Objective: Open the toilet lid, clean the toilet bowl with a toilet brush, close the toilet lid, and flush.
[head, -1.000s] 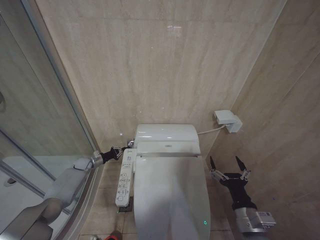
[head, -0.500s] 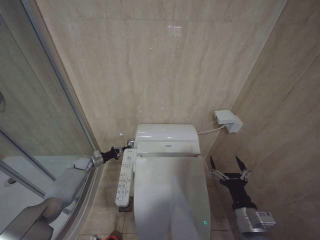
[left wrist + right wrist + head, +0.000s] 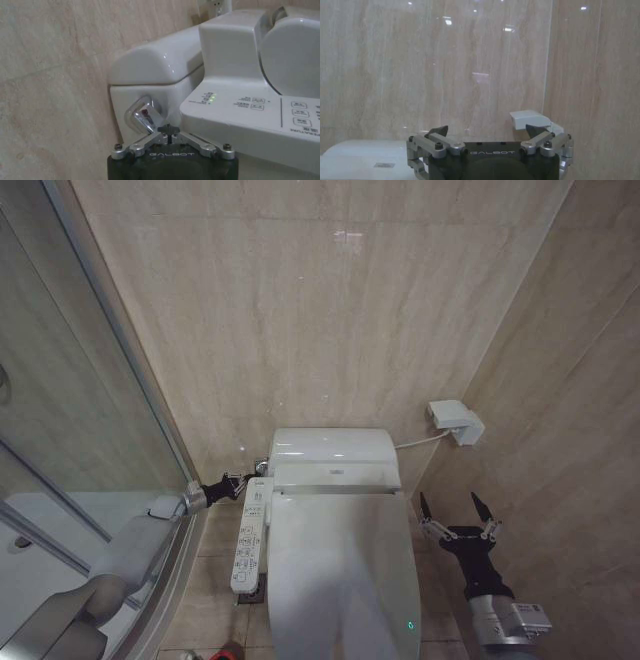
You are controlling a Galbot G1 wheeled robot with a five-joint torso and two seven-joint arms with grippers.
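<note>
with the toilet lid (image 3: 345,580) down to its right, the left gripper (image 3: 169,135), fingers pinched together and empty, touches the chrome flush lever (image 3: 145,115) and could slip off; the right gripper (image 3: 458,515) waits spread wide.

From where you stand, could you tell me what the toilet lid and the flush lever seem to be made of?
The toilet lid looks like glossy white plastic, with soft reflections. The flush lever looks like chromed metal or plated plastic: mirror-bright, reflecting red.
</note>
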